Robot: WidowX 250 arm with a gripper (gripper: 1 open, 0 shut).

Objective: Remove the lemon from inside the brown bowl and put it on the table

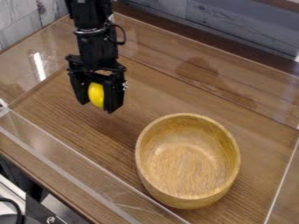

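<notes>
My black gripper (96, 94) hangs over the left part of the table (176, 79) and is shut on the lemon (96, 91), a small bright yellow fruit held between the two fingers. The lemon sits just above or at the tabletop; I cannot tell whether it touches. The brown bowl (188, 160), a large round light-brown wooden bowl, stands to the lower right of the gripper and is empty inside. The gripper is well clear of the bowl's rim.
Clear acrylic walls (70, 171) border the table on the front and sides. A dark edge with cables shows at the bottom left corner (17, 206).
</notes>
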